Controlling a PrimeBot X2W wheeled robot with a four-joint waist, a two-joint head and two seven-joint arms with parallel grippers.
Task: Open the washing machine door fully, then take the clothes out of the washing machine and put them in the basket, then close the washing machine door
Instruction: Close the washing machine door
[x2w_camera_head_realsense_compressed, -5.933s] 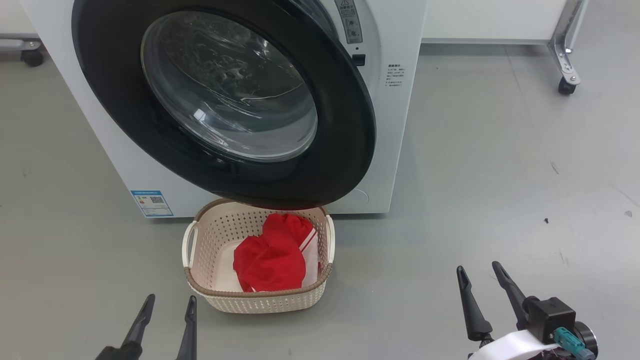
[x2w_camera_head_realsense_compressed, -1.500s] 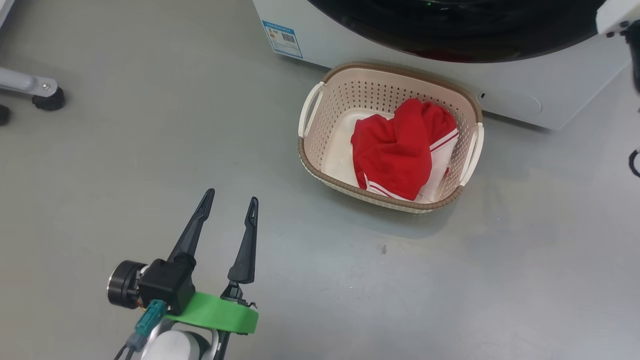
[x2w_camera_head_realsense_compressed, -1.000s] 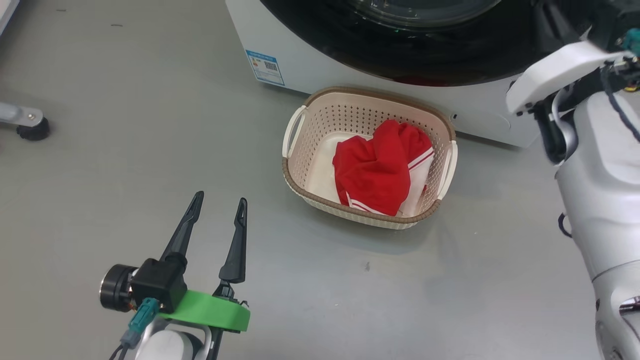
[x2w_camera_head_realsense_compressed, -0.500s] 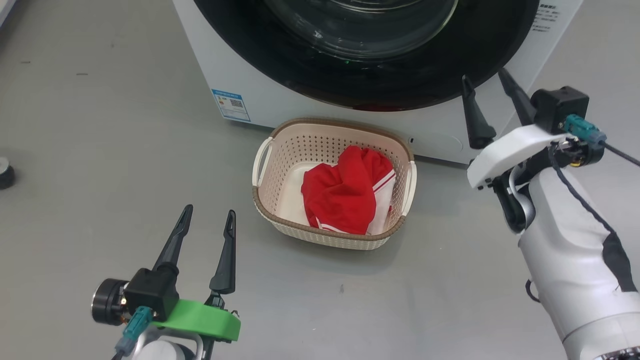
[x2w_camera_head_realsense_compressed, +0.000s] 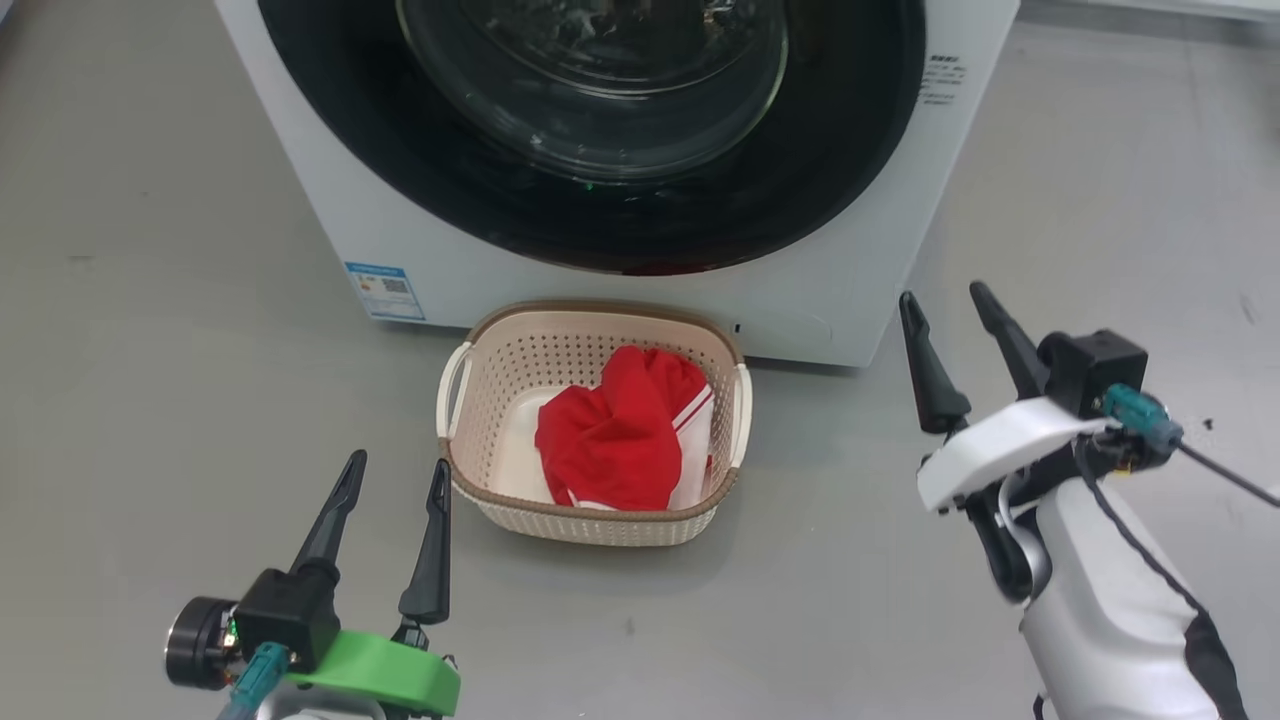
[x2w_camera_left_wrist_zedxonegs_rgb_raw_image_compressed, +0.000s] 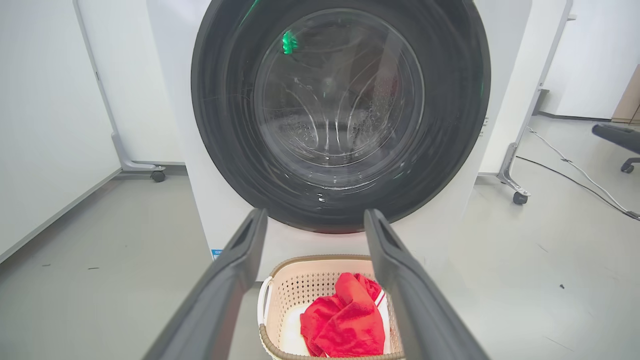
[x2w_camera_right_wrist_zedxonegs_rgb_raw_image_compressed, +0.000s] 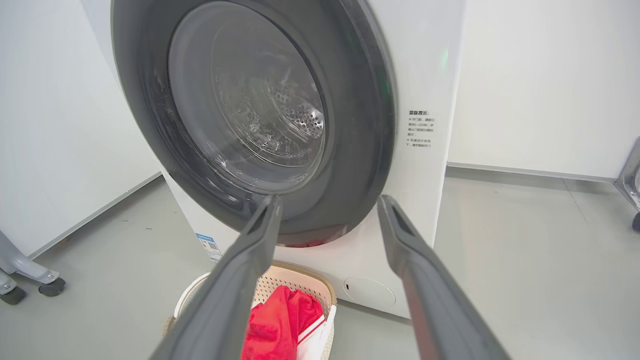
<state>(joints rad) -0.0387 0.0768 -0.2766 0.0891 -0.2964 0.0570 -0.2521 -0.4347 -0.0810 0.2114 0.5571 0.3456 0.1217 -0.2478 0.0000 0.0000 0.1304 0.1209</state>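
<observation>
The washing machine door (x2w_camera_head_realsense_compressed: 590, 90) lay flat against the front of the washing machine (x2w_camera_head_realsense_compressed: 860, 300). I judged it closed or all but closed, since no gap showed along its rim in either wrist view, though the latch itself could not be made out. The clothes (x2w_camera_head_realsense_compressed: 615, 435), a red bundle with white trim, sat inside the basket (x2w_camera_head_realsense_compressed: 590, 525), heaped toward its right half. The basket stood on the floor (x2w_camera_head_realsense_compressed: 150, 350) just in front of the machine, below the door's lower edge and between the two arms.

The left gripper (x2w_camera_head_realsense_compressed: 400, 462) hovered low beside the basket's left side, fingers spread and holding nothing. The right gripper (x2w_camera_head_realsense_compressed: 940, 292) sat higher and nearer the machine on the basket's right, fingers likewise spread and empty. The door lay ahead of and above both pairs of fingers. The right arm was the nearer one — its fingers pointed up toward the door's lower right rim — so any last press to seat the door would probably fall to it.
</observation>
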